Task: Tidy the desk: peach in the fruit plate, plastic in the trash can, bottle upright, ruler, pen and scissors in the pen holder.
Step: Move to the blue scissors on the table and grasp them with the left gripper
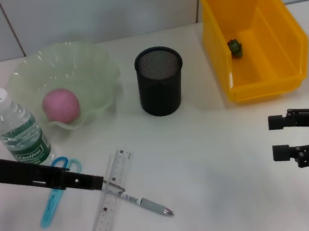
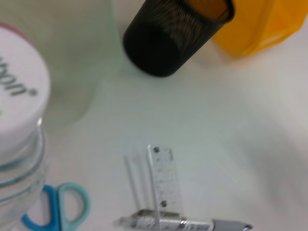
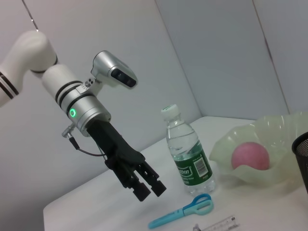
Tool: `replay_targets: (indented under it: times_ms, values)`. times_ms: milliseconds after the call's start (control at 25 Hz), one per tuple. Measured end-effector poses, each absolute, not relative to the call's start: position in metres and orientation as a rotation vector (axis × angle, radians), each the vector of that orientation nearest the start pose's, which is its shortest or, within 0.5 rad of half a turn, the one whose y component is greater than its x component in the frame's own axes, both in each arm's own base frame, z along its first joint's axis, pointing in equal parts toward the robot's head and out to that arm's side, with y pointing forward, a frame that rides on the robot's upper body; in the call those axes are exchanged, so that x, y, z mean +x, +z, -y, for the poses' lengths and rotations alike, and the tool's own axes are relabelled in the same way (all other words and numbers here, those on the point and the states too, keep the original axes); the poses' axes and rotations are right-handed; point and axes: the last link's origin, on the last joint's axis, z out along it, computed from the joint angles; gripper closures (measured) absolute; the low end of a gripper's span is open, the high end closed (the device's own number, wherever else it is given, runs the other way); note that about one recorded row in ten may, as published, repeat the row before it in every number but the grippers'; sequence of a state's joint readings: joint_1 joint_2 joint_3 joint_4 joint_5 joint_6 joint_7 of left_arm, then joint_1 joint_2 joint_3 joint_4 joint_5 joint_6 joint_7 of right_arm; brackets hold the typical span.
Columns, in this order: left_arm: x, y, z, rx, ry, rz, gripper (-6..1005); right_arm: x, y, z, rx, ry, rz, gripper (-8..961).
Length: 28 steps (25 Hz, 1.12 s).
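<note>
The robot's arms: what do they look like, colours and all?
The left arm has white rounded segments with black rings, a silver wrist with a small green light, a silver camera housing and a thin black cable. Its left gripper is black with blocky fingers. The right gripper is black too.

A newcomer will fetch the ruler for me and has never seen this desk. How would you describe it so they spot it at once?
Start from the black mesh pen holder in the middle of the white table, then look toward the near edge. The ruler lies flat there, with a pen lying across it and blue scissors to its left. It alone is a clear, flat strip with printed markings.
</note>
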<state>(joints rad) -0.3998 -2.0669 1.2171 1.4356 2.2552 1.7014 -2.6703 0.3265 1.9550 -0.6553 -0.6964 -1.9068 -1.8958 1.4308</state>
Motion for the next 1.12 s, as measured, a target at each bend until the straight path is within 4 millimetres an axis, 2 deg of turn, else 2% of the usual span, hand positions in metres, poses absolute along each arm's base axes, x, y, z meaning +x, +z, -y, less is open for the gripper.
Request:
replay_targets:
  times_ms: [80, 200, 240, 320, 400, 560, 800, 1120]
  values:
    - [-0.196, 0.026, -0.309, -2.584, 0.143, 1.427, 188, 0.306, 0.066, -0.257, -2.749, 0.875, -0.749, 149]
    - [-0.196, 0.026, -0.309, -2.584, 0.143, 1.427, 188, 0.305, 0.067, -0.259, -2.751, 0.874, -0.741, 149]
    - [-0.187, 0.026, -0.313, -2.531, 0.263, 1.384, 188, 0.305, 0.068, -0.260, -2.752, 0.873, -0.737, 149]
    - [-0.185, 0.023, -0.314, -2.509, 0.318, 1.373, 188, 0.304, 0.068, -0.261, -2.754, 0.873, -0.733, 149]
    - [-0.185, 0.023, -0.314, -2.509, 0.318, 1.373, 188, 0.304, 0.068, -0.261, -2.754, 0.873, -0.732, 149]
    - [-0.179, 0.008, -0.318, -2.450, 0.534, 1.276, 188, 0.304, 0.068, -0.263, -2.750, 0.866, -0.731, 149]
    - [-0.180, 0.004, -0.322, -2.440, 0.565, 1.265, 188, 0.304, 0.068, -0.264, -2.747, 0.863, -0.731, 149]
    - [-0.192, 0.001, -0.331, -2.373, 0.649, 1.239, 189, 0.304, 0.068, -0.264, -2.744, 0.861, -0.730, 149]
